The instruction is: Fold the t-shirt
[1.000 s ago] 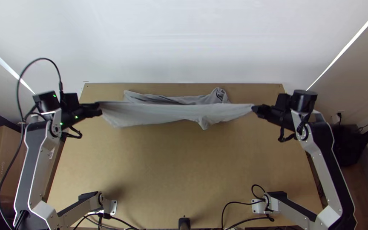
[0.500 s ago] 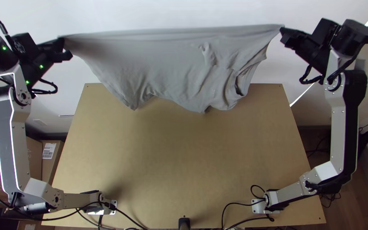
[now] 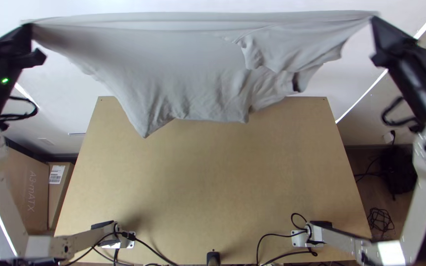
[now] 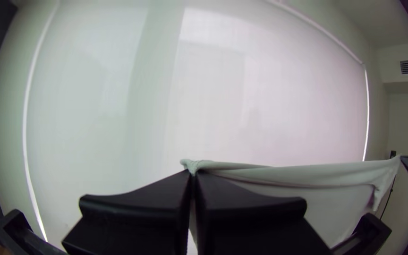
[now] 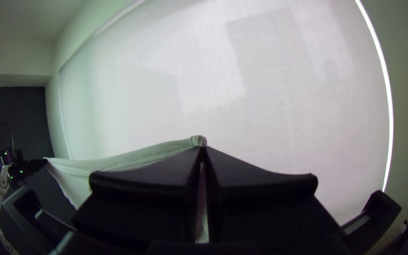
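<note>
One grey t-shirt [image 3: 188, 69] hangs stretched between two grippers at the far side of one table [image 3: 213, 172]. The left gripper [image 3: 32, 26] and right gripper [image 3: 374, 20] each pinch one upper corner.

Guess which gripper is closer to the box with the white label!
Left. The left gripper, pinching one end of the t-shirt, is on the box side; the right gripper is across the table, at the other end.

Print [image 3: 31, 191] marks one cardboard box [image 3: 16, 170], a white label [image 3: 56, 174] another box [image 3: 57, 196]
</note>
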{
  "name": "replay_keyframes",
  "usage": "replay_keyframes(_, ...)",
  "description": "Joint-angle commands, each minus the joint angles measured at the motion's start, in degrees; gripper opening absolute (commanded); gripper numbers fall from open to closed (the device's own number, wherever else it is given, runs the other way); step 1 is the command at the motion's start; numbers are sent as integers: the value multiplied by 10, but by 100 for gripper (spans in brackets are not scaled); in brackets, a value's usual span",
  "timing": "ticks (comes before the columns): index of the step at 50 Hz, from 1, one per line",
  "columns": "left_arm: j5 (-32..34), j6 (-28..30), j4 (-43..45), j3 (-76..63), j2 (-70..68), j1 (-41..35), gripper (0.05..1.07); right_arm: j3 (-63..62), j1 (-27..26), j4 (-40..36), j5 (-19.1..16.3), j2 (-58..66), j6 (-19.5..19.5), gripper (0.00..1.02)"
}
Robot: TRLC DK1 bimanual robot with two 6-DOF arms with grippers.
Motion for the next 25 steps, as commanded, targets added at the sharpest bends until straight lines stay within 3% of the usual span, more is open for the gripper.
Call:
replay_keyframes(1, -26, -19, 10, 21, -68, 20, 8, -52, -13, 54, 24, -119, 19, 2)
replay_keyframes(11, -23, -34, 24, 20, -136, 16, 8, -125, 6, 72, 24, -237, 18, 2)
replay_keyframes(25, -8, -68, -21, 17, -183, -5, 8, -110, 28, 62, 24, -250, 36, 2)
